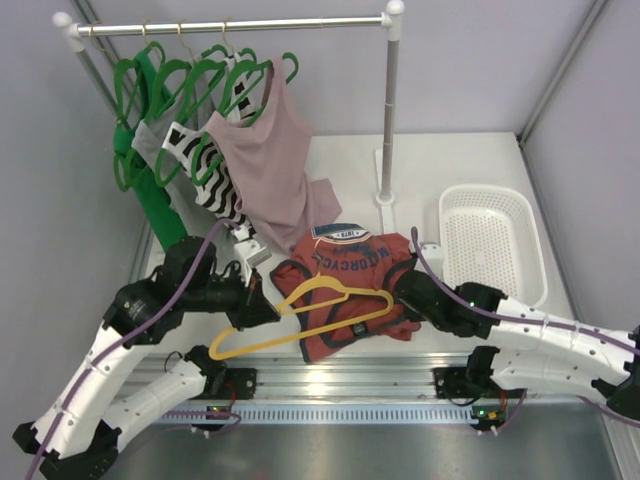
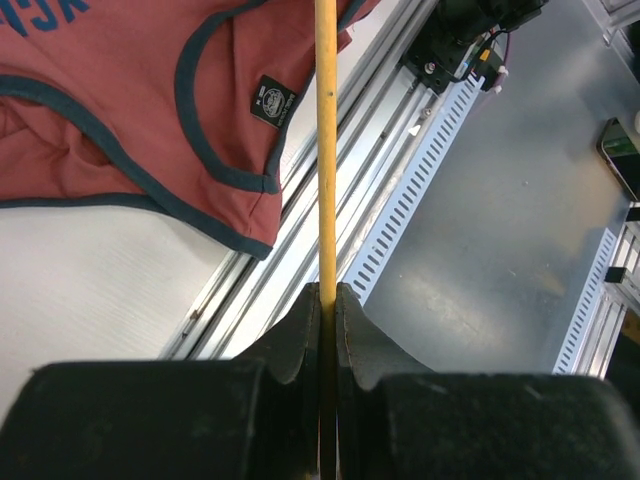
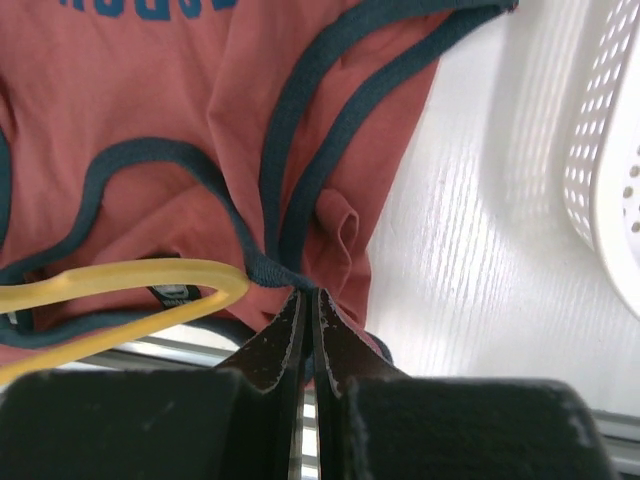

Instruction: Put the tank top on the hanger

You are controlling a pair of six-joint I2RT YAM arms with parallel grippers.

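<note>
The rust-red tank top (image 1: 350, 275) with navy trim lies crumpled on the table near the front edge. The yellow hanger (image 1: 300, 320) is held above its lower part. My left gripper (image 1: 268, 312) is shut on the hanger's left arm; in the left wrist view the yellow bar (image 2: 326, 150) runs straight out from between the pads, with the tank top (image 2: 110, 110) to its left. My right gripper (image 1: 400, 292) is shut on the top's navy shoulder strap (image 3: 285, 270) at the top's right side. The hanger's right end (image 3: 215, 280) sits just left of that pinch, against the strap.
A white perforated basket (image 1: 490, 240) stands at the right. A clothes rail (image 1: 235, 25) at the back left carries green hangers (image 1: 190, 80), a dusty-pink top (image 1: 265, 155) and a striped top (image 1: 205, 170). The rail's post (image 1: 388, 130) stands behind the tank top.
</note>
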